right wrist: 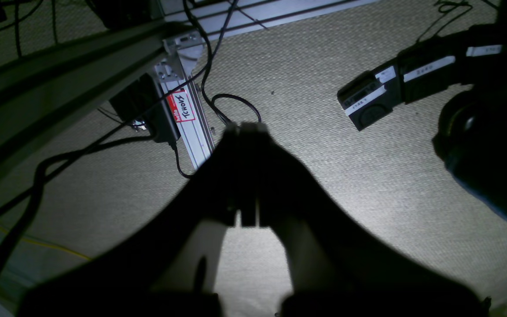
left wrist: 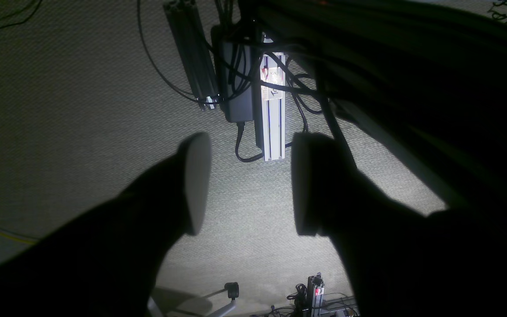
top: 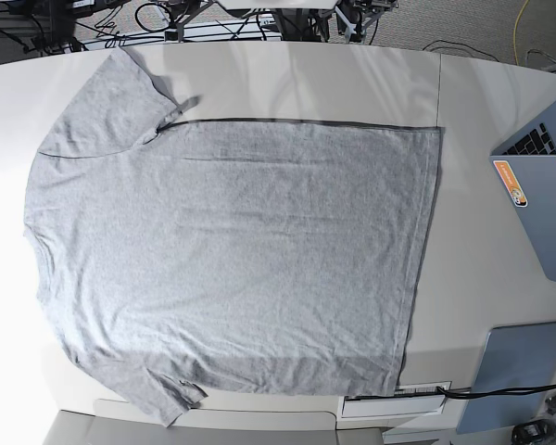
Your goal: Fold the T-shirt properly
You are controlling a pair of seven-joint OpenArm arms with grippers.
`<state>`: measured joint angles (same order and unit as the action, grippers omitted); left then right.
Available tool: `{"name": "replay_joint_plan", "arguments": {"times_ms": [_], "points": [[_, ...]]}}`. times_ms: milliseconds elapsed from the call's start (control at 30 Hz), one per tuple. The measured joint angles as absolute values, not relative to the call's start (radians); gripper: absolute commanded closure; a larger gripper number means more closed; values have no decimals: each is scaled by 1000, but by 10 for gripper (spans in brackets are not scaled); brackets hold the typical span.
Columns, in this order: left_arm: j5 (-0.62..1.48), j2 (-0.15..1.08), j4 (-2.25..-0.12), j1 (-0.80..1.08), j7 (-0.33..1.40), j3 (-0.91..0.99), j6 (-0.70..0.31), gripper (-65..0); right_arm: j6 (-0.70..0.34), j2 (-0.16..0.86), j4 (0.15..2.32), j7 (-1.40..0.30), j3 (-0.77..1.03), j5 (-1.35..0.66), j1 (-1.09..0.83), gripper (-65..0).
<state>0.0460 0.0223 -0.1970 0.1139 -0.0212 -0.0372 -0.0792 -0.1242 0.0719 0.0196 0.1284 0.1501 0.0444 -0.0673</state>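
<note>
The heather-grey T-shirt lies spread flat on the white table in the base view. Its neck end points left, its hem points right, and a short sleeve sits at the top left and at the bottom left. No lettering shows on the upper side. Neither arm appears in the base view. In the left wrist view my left gripper hangs open over carpet floor, nothing between its fingers. In the right wrist view my right gripper is shut and empty, also over the carpet. The T-shirt is out of both wrist views.
A laptop with stickers and a second grey laptop lie at the table's right edge. Below the table are aluminium frame bars, a power brick, cables and a black labelled arm segment.
</note>
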Motion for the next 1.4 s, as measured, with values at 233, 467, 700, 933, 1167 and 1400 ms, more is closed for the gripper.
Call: {"name": "replay_joint_plan", "arguments": {"times_ms": [233,467,700,933,1167,1400], "points": [[46,22,-197,114,-21,-37,-79,-309,-124,72,20,128,150,44,-67,0],[46,22,-201,120,-22,-37,-67,-309,-124,72,20,155,150,44,-109,0],[44,37,-343,206,11,-37,-4,-309,-125,115,22,185,150,44,-165,0],[46,119,-612,399,74,-37,-97,-309,-178,141,190,178,150,51,-320,0],[83,193,-931,575,139,-37,-102,-309,-177,142,523,144,150,50,-561,0],[141,289,-1268,783,237,-39,-94,-307,-179,157,975,43,147,-48,-854,0]]}}
